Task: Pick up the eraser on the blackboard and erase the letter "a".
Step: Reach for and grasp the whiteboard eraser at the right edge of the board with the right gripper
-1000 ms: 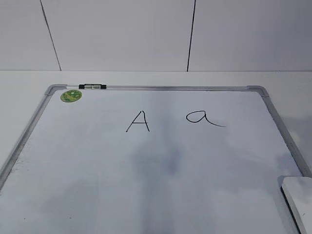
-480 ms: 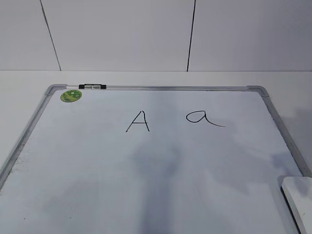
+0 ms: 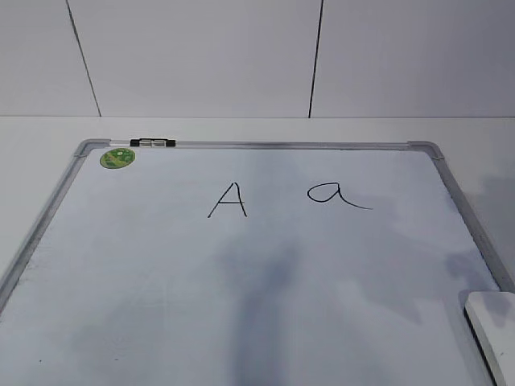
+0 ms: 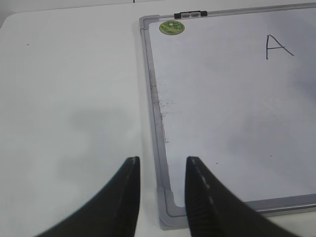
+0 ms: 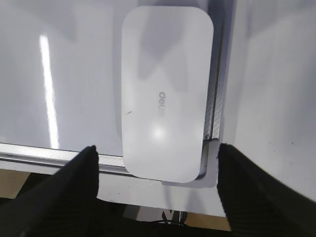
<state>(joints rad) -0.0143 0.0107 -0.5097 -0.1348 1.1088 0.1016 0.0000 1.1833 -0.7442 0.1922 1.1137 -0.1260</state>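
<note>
The blackboard (image 3: 257,273) is a white board with a silver frame lying flat on the table. The letter "a" (image 3: 334,195) is written right of a capital "A" (image 3: 228,199). The white eraser (image 5: 165,94) lies on the board's near right corner; its edge shows at the lower right of the exterior view (image 3: 492,326). My right gripper (image 5: 157,158) is open wide above the eraser's near end, not touching it. My left gripper (image 4: 160,165) is open and empty over the board's near left corner (image 4: 168,207). Neither gripper shows in the exterior view.
A green sticker (image 3: 117,158) and a small black-and-silver clip (image 3: 152,143) sit at the board's far left corner. White table (image 4: 69,108) surrounds the board. A white panelled wall (image 3: 201,56) stands behind. The table's front edge shows under the right gripper.
The shadows on the board have shifted, darkening near the bottom centre and by the eraser. The eraser, the board and the letters have not moved.
</note>
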